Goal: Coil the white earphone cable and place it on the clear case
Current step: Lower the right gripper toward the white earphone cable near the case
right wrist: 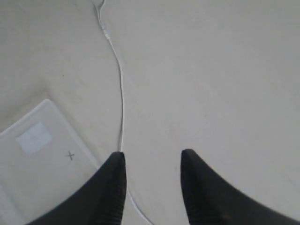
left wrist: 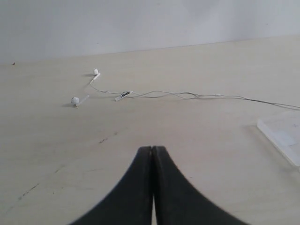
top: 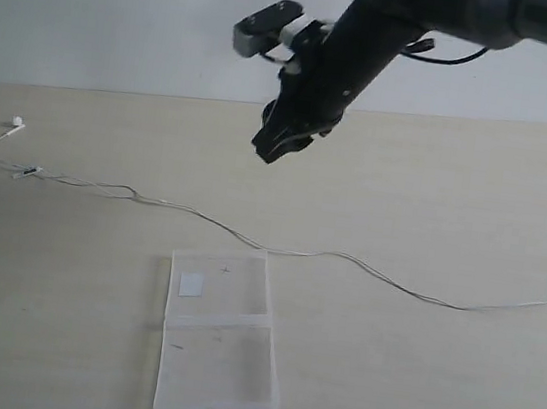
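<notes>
The white earphone cable (top: 347,259) lies stretched across the table from the earbuds (top: 16,122) at the left to the right edge. In the left wrist view its earbuds (left wrist: 75,100) and inline remote (left wrist: 123,95) lie ahead of my left gripper (left wrist: 153,149), which is shut and empty. The clear case (top: 219,334) lies open and flat near the front, white sticker (top: 190,284) on its far half. My right gripper (top: 279,145) hangs open high above the table, over the cable (right wrist: 121,108) just beyond the case (right wrist: 37,154). The left gripper is out of the exterior view.
The light wooden table (top: 437,186) meets a pale wall at the back. A thick black robot cable (top: 454,57) loops off the right arm near the top.
</notes>
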Controlling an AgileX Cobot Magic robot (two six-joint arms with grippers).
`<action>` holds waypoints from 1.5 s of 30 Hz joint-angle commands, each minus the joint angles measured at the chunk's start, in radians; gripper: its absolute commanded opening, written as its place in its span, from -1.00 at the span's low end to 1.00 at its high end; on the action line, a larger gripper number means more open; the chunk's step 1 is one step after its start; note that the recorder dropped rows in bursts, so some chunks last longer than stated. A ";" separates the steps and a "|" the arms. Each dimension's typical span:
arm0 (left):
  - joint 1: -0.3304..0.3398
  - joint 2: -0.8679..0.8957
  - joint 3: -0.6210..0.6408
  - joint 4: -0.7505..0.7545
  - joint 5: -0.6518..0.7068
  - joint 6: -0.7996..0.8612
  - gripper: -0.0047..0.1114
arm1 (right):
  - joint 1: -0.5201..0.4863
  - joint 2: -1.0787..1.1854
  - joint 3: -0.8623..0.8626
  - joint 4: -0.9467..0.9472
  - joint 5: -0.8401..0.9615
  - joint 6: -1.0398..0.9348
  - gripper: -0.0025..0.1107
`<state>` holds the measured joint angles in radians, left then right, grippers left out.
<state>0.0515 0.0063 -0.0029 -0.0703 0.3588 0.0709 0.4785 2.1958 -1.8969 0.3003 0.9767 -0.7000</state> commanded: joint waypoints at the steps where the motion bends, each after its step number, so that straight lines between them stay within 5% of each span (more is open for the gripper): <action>1: 0.002 -0.006 0.003 -0.006 -0.006 0.001 -0.92 | 0.061 0.103 -0.100 -0.124 0.007 0.153 -0.24; 17: 0.002 -0.006 0.003 -0.004 -0.006 0.001 -0.92 | 0.092 0.182 -0.127 -0.355 0.154 0.259 -0.24; 30: 0.002 -0.006 0.003 -0.004 -0.006 0.001 -0.92 | 0.092 0.167 -0.127 -0.121 0.102 0.267 -0.24; 42: 0.002 -0.006 0.003 -0.004 -0.006 0.001 -0.92 | 0.092 0.169 -0.127 -0.262 0.218 0.238 -0.24; 45: 0.002 -0.006 0.003 -0.004 -0.006 0.001 -0.92 | 0.087 0.169 -0.124 -0.427 0.244 0.273 -0.24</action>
<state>0.0515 0.0063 -0.0029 -0.0703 0.3588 0.0709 0.5714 2.3735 -2.0159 0.0000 1.1934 -0.4468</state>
